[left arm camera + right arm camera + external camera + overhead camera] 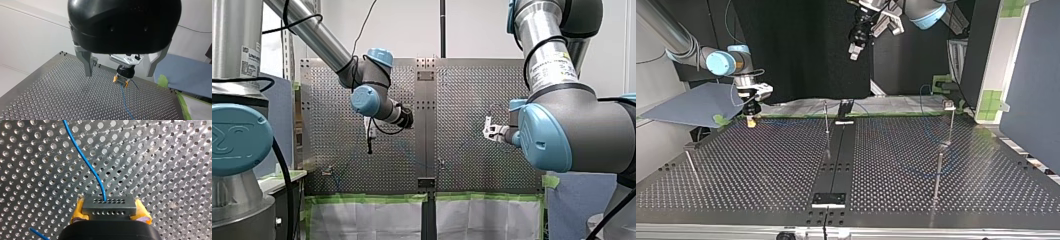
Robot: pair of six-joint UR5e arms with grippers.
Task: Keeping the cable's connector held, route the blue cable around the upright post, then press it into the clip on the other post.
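My right hand point(109, 212), yellow pads, is clamped on a flat grey connector with rows of small holes point(109, 205), one pad on each end of it; a thin blue cable point(85, 162) leaves the connector's top row of holes and curves away over the perforated metal bench point(162, 157); a second short stretch of blue cable shows beside the hand. In the top view this hand sits low at the bench's far edge, at the view's left. My left hand point(119, 74), black body with grey metal fingers point(87, 63), stands wide apart and holds nothing; it hangs high above the bench. In the left wrist view the right hand and the connector show between the spread fingers, well beyond them. Thin upright metal post point(826, 120) near the far edge at mid bench; taller metal post with a small fitting on top point(950, 117) at the top view's right; both well apart from the connector. Cable there only faint, path unclear.
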